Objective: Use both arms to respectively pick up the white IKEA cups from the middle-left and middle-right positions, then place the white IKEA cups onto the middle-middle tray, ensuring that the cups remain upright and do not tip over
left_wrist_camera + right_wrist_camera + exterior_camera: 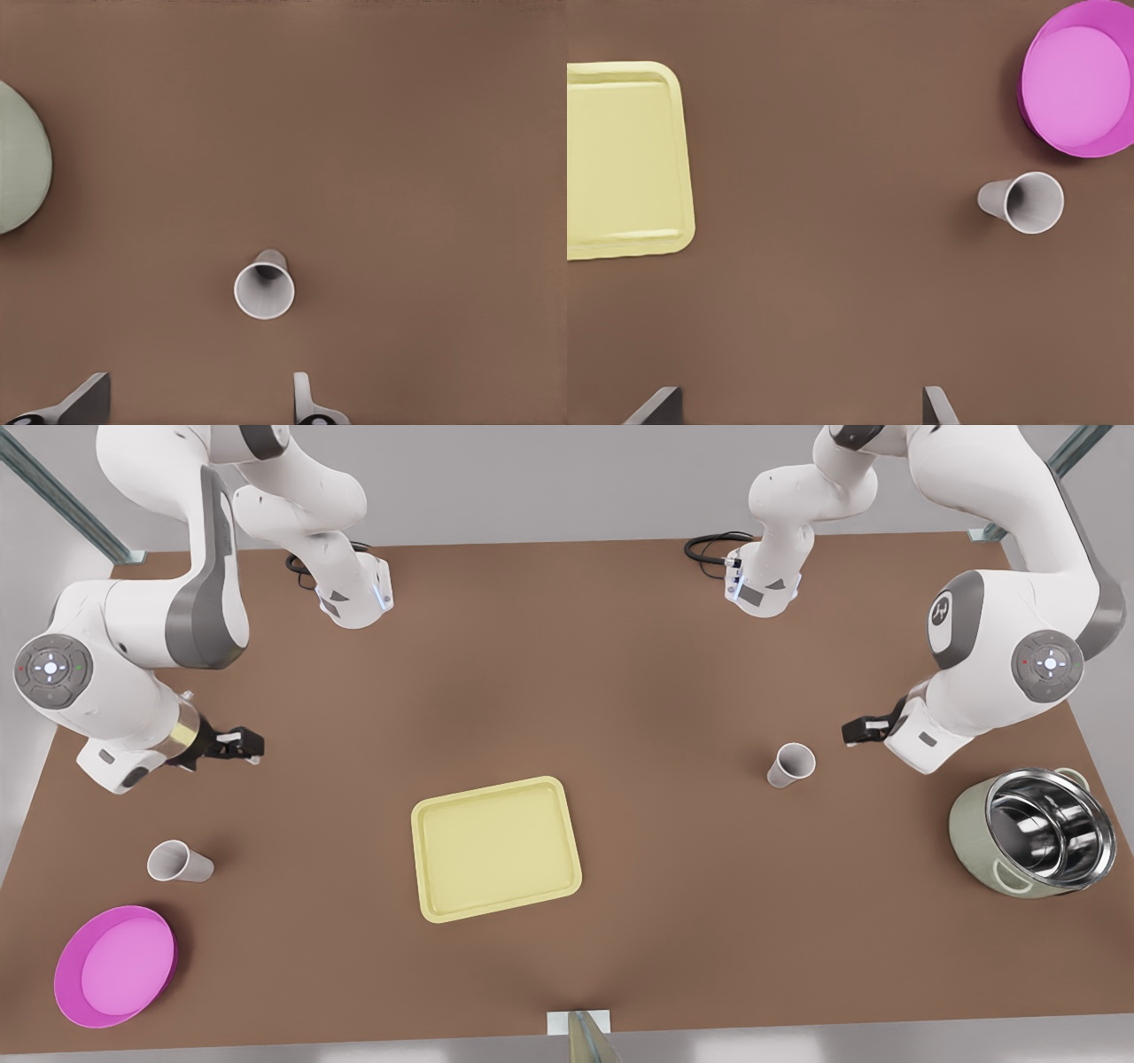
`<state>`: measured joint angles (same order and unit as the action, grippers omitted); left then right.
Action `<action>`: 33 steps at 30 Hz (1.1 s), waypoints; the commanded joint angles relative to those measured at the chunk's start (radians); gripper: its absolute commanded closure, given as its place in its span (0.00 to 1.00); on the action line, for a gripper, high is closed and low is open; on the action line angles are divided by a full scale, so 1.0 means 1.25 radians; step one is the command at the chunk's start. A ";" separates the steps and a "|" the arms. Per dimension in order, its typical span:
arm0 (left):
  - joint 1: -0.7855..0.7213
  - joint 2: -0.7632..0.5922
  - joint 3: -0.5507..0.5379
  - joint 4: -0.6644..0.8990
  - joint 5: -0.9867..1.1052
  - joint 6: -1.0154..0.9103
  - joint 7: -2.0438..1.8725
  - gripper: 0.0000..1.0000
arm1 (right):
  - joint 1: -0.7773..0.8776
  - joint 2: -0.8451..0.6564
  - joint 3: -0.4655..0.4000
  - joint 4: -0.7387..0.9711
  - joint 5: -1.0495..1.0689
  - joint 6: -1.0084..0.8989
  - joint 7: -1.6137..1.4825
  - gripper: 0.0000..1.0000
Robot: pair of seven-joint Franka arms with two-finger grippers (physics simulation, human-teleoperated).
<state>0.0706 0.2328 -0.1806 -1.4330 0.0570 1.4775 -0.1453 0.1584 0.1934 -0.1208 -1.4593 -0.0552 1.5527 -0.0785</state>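
Two white cups stand upright on a brown worktop [620,664], each well apart from the pale yellow tray [496,848] that lies between them near the middle.

The left wrist view looks down on one cup [263,288] with a sliver of the green pot [22,159] at the edge, which marks the left gripper [861,730] as the one on the front view's right, hanging above the worktop just beside that cup [790,764]. Its two fingers [84,400] show widely parted in the wrist view, with nothing between them.

The right wrist view takes in the other cup [1023,202] near the round magenta plate [1081,80], with the tray [625,159] off to one side, so the right gripper [239,744] is the one on the front view's left. Its fingers [656,405] are likewise spread apart and bare. It hangs near its cup [177,862], which stands between the gripper and the plate [115,965] in the front view.

The front view alone shows the pot's [1032,833] steel lining and both arms' bases at the worktop's far edge.
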 commanded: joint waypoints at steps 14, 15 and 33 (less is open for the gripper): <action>0.001 0.029 0.105 -0.469 -0.015 0.493 0.051 0.00 | -0.213 0.269 0.000 0.097 0.017 0.158 -0.219 0.00; 0.001 0.029 0.105 -0.483 -0.050 0.514 0.051 0.00 | -0.225 0.291 0.000 0.116 0.022 0.160 -0.228 0.00; -0.010 0.096 0.104 -0.548 -0.071 0.577 0.083 0.72 | -0.327 0.555 -0.103 0.251 0.194 0.313 -0.267 0.00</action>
<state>0.0587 0.3533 -0.0507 -2.1188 -0.0118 2.1816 -0.0940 -0.2471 0.8875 -0.2498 -1.1405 0.1621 1.9186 -0.2985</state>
